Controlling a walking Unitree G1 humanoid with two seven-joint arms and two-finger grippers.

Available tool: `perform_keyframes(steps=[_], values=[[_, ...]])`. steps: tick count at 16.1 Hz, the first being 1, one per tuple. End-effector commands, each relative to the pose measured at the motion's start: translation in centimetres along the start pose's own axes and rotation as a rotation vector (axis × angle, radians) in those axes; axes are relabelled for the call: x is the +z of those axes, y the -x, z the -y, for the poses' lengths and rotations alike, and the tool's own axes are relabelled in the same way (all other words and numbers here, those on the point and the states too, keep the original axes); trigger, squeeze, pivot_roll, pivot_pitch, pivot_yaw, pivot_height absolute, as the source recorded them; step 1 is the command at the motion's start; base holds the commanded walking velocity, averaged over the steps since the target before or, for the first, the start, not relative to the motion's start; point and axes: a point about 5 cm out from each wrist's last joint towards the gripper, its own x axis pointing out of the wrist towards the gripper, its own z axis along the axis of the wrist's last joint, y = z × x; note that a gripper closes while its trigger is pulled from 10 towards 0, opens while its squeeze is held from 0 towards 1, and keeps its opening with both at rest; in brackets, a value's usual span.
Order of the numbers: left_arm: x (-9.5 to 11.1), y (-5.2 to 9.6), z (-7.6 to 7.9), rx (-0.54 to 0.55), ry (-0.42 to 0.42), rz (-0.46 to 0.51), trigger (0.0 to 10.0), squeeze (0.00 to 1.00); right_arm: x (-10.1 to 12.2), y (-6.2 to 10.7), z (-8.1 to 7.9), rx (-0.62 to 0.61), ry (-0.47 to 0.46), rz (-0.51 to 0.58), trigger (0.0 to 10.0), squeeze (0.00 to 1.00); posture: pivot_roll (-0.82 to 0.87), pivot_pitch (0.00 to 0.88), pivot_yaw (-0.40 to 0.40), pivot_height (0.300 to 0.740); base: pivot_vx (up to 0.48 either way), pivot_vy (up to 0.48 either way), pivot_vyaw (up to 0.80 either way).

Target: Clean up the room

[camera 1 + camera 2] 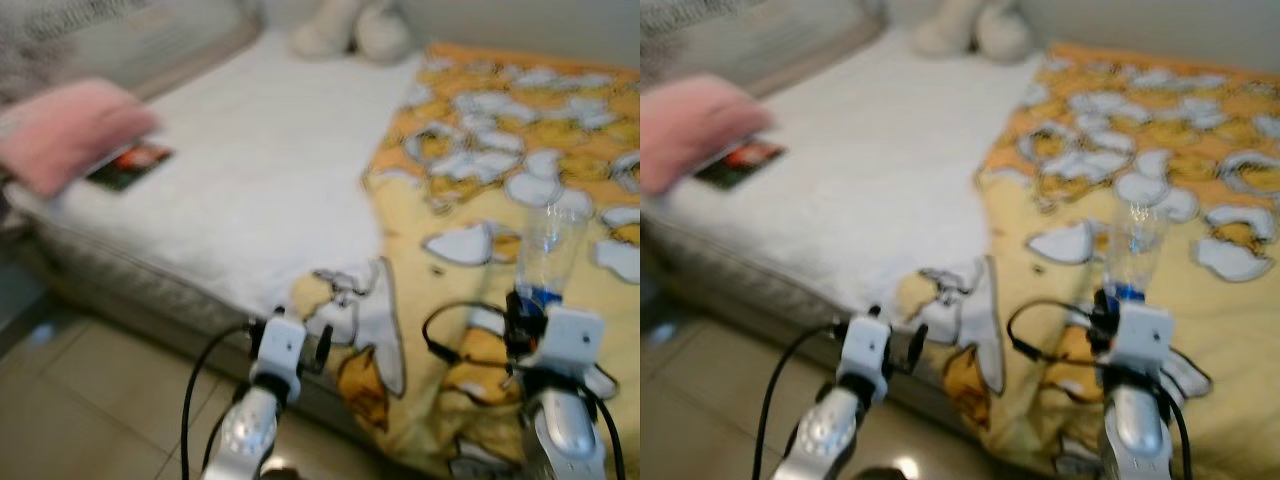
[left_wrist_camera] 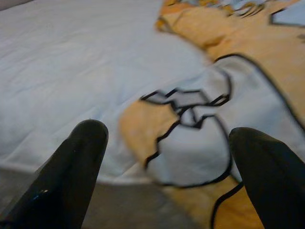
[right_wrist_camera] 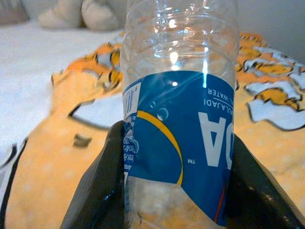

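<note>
- Up front, the right gripper (image 3: 174, 191) is clamped on a clear bottle (image 1: 548, 250) with a blue label, holding it upside down above the yellow blanket (image 1: 500, 170).
- Its two fingers (image 3: 102, 186) press the bottle's sides at the label.
- The left gripper (image 2: 167, 176) hangs with fingers spread and nothing between them, over the bed's edge where the blanket meets the white sheet (image 1: 250, 170).
- A pink pillow (image 1: 65, 130), a card (image 1: 130, 165) and a plush toy (image 1: 350, 25) lie on the bed (image 1: 110, 265).

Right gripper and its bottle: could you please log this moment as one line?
right gripper: shut on plastic water bottle | over yellow blanket | left gripper: open, at bed edge
</note>
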Motion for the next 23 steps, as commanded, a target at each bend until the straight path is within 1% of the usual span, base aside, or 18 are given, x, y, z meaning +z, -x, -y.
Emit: perform_keyframes(steps=[1, 4, 5, 6, 7, 8, 9, 10, 13, 14, 15, 16, 17, 19, 20, 22, 23], values=[[1.2, -0.8, 2.7, -0.003, 0.078, 0.045, 10.0, 0.00, 0.6, -0.4, -0.2, 0.009, -0.017, 0.020, 10.0, 0.20, 0.04, 0.000, 0.002, 0.736, 0.000, -0.480, 0.75], [1.0, -0.8, 2.7, 0.030, 0.067, 0.070, 10.0, 0.00, -0.1, -0.9, -0.4, 0.022, -0.034, -0.012, 10.0, 0.20, 0.05, 0.000, -0.001, 0.736, 0.000, -0.480, 0.73], [2.6, -1.2, -2.3, 0.071, 0.045, 0.097, 10.0, 0.00, -0.2, -1.1, -0.5, 0.026, -0.036, -0.016, 10.0, 0.20, 0.06, 0.000, -0.002, 0.736, 0.000, -0.480, 0.71], [6.4, -0.8, -8.5, 0.092, 0.017, 0.163, 10.0, 0.00, -0.3, -1.2, -0.5, 0.032, -0.036, -0.020, 10.0, 0.21, 0.06, 0.000, -0.003, 0.736, 0.000, -0.480, 0.71], [7.4, -0.5, -9.7, 0.094, 0.007, 0.181, 10.0, 0.00, -0.3, -1.3, -0.6, 0.036, -0.036, -0.023, 10.0, 0.21, 0.06, 0.000, -0.003, 0.736, 0.000, -0.480, 0.70], [7.4, -0.5, -9.9, 0.113, -0.009, 0.176, 10.0, 0.00, -0.4, -1.4, -0.8, 0.045, -0.034, -0.025, 10.0, 0.21, 0.07, 0.000, -0.004, 0.736, 0.000, -0.480, 0.69], [6.9, -0.7, -10.1, 0.141, -0.041, 0.165, 10.0, 0.00, -0.6, -1.5, -0.9, 0.056, -0.034, -0.030, 10.0, 0.22, 0.07, 0.000, -0.009, 0.736, 0.000, -0.480, 0.68], [6.8, -0.7, -10.2, 0.148, -0.050, 0.162, 10.0, 0.00, -0.6, -1.5, -1.0, 0.059, -0.035, -0.030, 10.0, 0.22, 0.07, 0.000, -0.013, 0.736, 0.000, -0.480, 0.68], [6.1, -0.5, -10.9, 0.169, -0.019, 0.105, 10.0, 0.00, -0.7, -1.5, -0.9, 0.078, -0.024, -0.035, 10.0, 0.22, 0.07, 0.000, -0.022, 0.736, 0.000, -0.480, 0.68], [5.3, 0.5, -12.0, 0.223, -0.004, 0.067, 10.0, 0.00, -0.7, -1.5, -0.7, 0.073, -0.024, -0.032, 10.0, 0.22, 0.07, 0.000, -0.022, 0.736, 0.000, -0.480, 0.68], [4.8, 1.0, -12.2, 0.236, -0.006, 0.055, 10.0, 0.00, -0.7, -1.6, -0.6, 0.072, -0.024, -0.031, 10.0, 0.22, 0.07, 0.000, -0.022, 0.736, 0.000, -0.480, 0.67], [4.6, 1.1, -12.2, 0.241, 0.001, 0.052, 10.0, 0.00, -0.8, -1.6, -0.7, 0.074, -0.022, -0.033, 10.0, 0.22, 0.08, 0.000, -0.024, 0.736, 0.000, -0.480, 0.67], [4.6, 1.1, -12.2, 0.242, 0.002, 0.058, 10.0, 0.00, -0.8, -1.6, -0.7, 0.076, -0.022, -0.034, 10.0, 0.23, 0.08, 0.000, -0.024, 0.736, 0.000, -0.480, 0.67], [4.7, 0.7, -12.2, 0.248, 0.014, 0.050, 10.0, 0.00, -0.9, -1.6, -0.9, 0.082, -0.023, -0.036, 10.0, 0.23, 0.08, 0.000, -0.024, 0.736, 0.000, 0.000, 0.67], [5.3, 0.4, -12.4, 0.248, -0.015, 0.081, 10.0, 0.00, -0.9, -1.7, -1.0, 0.084, -0.023, -0.035, 10.0, 0.23, 0.08, 0.000, -0.021, 0.736, 0.000, 0.000, 0.67], [6.0, 0.0, -12.4, 0.239, -0.042, 0.104, 10.0, 0.00, -1.0, -1.7, -1.1, 0.085, -0.019, -0.034, 10.0, 0.24, 0.07, 0.000, -0.017, 0.736, 0.000, 0.000, 0.67], [6.1, -0.1, -12.3, 0.236, -0.045, 0.097, 10.0, 0.00, -1.2, -1.7, -1.0, 0.075, -0.021, -0.046, 10.0, 0.22, 0.07, 0.000, -0.012, 0.736, 0.000, 0.000, 0.68]])
